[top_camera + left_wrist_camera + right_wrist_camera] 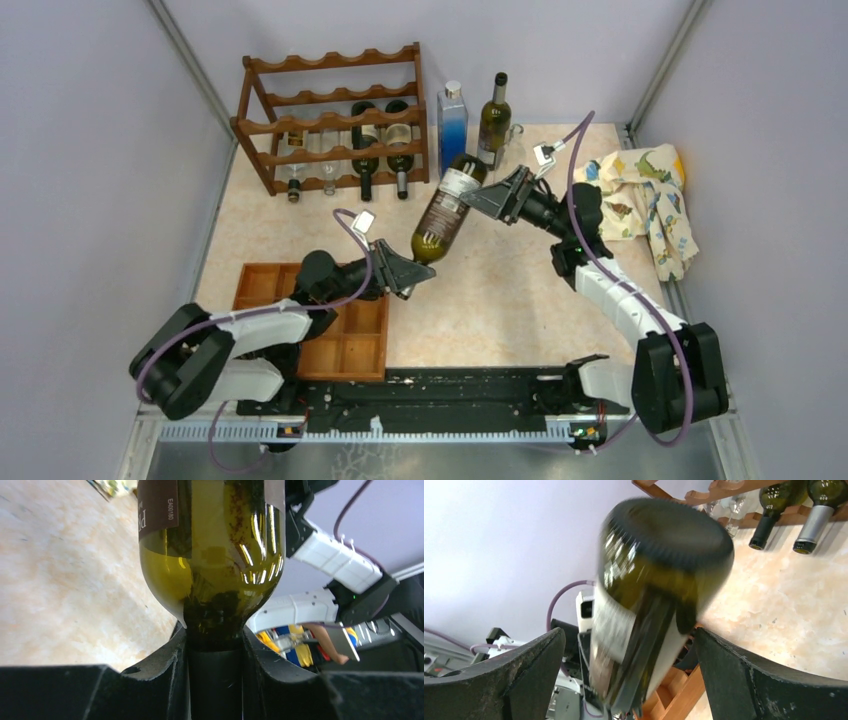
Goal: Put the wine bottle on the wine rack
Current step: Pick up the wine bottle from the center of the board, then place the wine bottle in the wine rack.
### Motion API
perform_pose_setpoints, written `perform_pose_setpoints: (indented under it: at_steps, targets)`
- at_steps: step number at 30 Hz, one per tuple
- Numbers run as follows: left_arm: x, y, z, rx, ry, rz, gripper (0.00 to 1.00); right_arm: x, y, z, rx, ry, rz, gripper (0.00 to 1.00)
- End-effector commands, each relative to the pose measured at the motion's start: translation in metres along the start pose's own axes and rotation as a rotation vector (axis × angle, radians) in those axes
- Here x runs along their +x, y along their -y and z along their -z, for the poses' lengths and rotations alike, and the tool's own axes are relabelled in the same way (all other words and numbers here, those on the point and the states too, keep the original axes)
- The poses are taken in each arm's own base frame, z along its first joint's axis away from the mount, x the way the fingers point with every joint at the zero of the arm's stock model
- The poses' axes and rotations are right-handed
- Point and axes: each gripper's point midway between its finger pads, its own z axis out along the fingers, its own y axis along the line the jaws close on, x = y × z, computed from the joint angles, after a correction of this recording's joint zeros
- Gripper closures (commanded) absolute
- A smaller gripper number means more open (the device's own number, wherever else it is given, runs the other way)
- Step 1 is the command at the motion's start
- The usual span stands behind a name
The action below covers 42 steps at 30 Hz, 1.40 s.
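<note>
The wine bottle (448, 205) is green with a pale label and hangs tilted above the table's middle, its neck toward the left arm. My left gripper (405, 270) is shut on the neck, its fingers (260, 655) pressed against both sides just below the bottle's shoulder (215, 555). My right gripper (490, 197) stands open around the bottle's base end. In the right wrist view the blurred bottle (659, 580) sits between the wide-set fingers (734, 670), with a gap on each side. The dark wooden wine rack (340, 62) stands at the back left and holds two dark bottles (365, 150).
A tall blue bottle (452, 125), an upright wine bottle (494, 118) and a clear glass (515, 145) stand at the back, right of the rack. A patterned cloth (645, 195) lies at the right. A flat wooden compartment tray (345, 345) sits under the left arm.
</note>
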Motion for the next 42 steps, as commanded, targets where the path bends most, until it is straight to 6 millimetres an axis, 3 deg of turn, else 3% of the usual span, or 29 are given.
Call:
perform_pose_setpoints:
  at_steps: [1,10,19,29,35,42]
  targets:
    - [-0.048,0.019,0.018,0.000,0.196,-0.105,1.00,-0.009,-0.037,0.011,-0.122,0.023,0.163,0.02]
    - [-0.063,-0.005,0.068,-0.263,0.232,-0.188,1.00,-0.001,-0.025,0.023,-0.094,0.003,0.213,0.02]
    - [-0.084,-0.012,0.118,-0.507,0.304,-0.267,1.00,0.006,-0.007,0.026,-0.049,-0.023,0.241,0.02]
    - [-0.127,-0.021,0.142,-0.725,0.247,-0.368,1.00,0.018,0.018,0.027,0.018,-0.167,0.294,0.02]
    - [-0.153,-0.025,0.157,-0.753,0.242,-0.409,1.00,0.020,0.029,0.031,0.047,-0.206,0.312,0.02]
    - [-0.168,-0.042,0.193,-0.793,0.272,-0.389,1.00,0.021,0.035,0.035,0.044,-0.234,0.335,0.02]
